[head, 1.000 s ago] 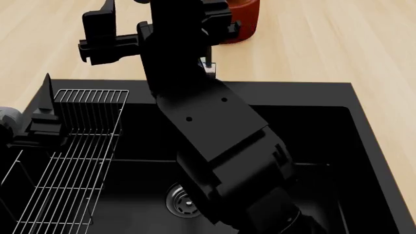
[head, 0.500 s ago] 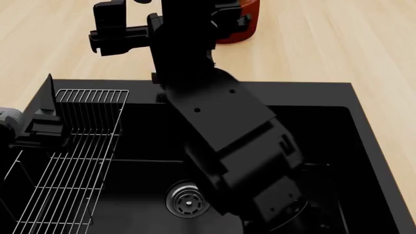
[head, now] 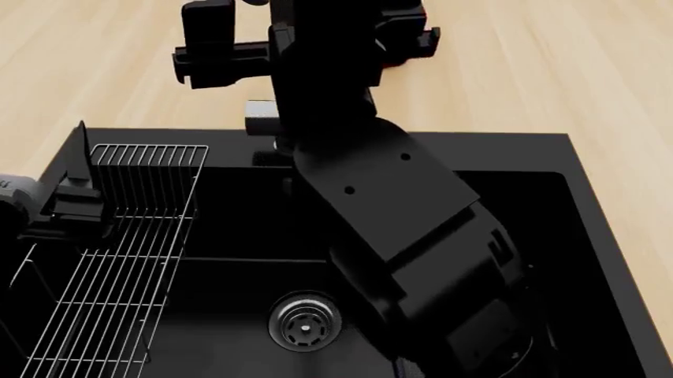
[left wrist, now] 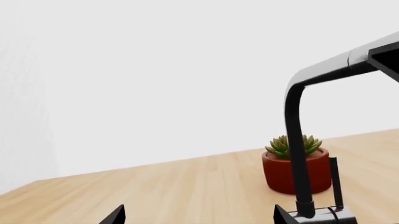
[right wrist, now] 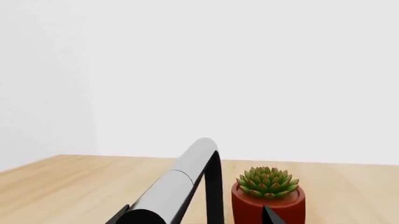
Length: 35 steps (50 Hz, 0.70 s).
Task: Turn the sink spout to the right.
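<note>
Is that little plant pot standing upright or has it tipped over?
Upright. The red pot stands level on the wooden counter, its green succulent pointing straight up, just behind the sink spout.

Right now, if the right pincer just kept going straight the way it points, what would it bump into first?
Probably the sink spout: its horizontal tube already runs between the right pincer's fingers. Beyond stand the spout's upright and a red potted succulent, though depth is hard to judge.

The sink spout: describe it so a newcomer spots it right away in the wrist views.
Start at the wooden counter behind the black sink. Beside the red succulent pot stands a short grey faucet body. The sink spout is the tall black tube rising from it and bending overhead, unlike the shorter, thin lever rod alongside.
</note>
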Tool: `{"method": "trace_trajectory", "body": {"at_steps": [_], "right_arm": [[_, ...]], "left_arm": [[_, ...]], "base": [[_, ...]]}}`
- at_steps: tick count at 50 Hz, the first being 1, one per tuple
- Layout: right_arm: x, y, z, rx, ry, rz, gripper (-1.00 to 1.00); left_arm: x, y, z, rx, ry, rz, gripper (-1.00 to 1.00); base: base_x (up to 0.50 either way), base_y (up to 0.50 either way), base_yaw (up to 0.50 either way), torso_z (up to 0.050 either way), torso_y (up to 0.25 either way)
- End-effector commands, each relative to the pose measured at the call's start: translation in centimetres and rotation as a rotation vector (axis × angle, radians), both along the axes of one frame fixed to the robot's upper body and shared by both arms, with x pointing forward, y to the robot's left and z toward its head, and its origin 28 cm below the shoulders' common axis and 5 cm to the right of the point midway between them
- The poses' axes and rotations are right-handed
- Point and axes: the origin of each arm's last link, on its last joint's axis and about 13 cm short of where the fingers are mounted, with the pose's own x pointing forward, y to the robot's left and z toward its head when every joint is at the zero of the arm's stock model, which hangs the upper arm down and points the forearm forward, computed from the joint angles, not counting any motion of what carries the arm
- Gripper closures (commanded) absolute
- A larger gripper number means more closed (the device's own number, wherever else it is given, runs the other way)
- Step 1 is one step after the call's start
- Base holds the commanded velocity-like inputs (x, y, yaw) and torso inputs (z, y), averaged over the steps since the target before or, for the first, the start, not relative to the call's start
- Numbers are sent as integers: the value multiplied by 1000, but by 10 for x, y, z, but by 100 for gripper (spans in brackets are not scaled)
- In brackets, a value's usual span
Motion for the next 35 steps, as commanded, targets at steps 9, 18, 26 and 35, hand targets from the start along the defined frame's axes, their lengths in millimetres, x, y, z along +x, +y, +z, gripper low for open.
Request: {"method": "trace_trajectory", "body": {"at_steps": [9,18,26,35], "right_arm": [[-3,-15,3,-16,-2,-50,-100],[-6,-24,6,-22,-6,-86,-100],[-9,-32,8,-29,-5,-116,-100],[-9,-38,6,-15,-5,-144,-100]], "left_arm": [[0,-3,-2,52,6,-6,-100],[0,-3,-1,58,7,-6,-100],[1,-3,-1,46,7,-5,-100],[0,-4,-1,60,5,-9,-100]], "base": [[0,0,0,0,0],[0,0,0,0,0],[0,0,0,0,0],[0,0,0,0,0]]}}
